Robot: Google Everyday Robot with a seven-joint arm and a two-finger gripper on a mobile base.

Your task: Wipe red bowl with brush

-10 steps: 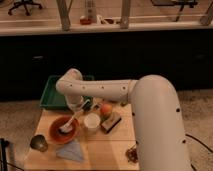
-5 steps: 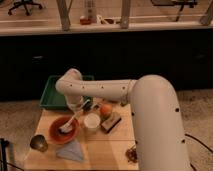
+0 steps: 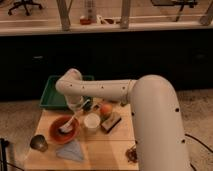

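The red bowl [image 3: 64, 130] sits on the left part of the wooden table [image 3: 100, 147]. The pale brush [image 3: 68, 125] lies slanted into the bowl, its whitish head low inside near the bowl's left and its handle rising up to the right. My gripper [image 3: 81, 106] hangs from the white arm just above the bowl's right rim, at the top end of the brush handle.
A small white cup [image 3: 92, 121] stands right of the bowl. An orange fruit [image 3: 106, 110] and a dark block with a tan top [image 3: 111, 122] lie further right. A dark metal cup [image 3: 39, 143] and a grey cloth [image 3: 70, 151] are in front. A green tray [image 3: 52, 95] is behind.
The brush head has stayed in place inside the bowl; the arm and gripper stay nearly in place above the bowl's right rim.
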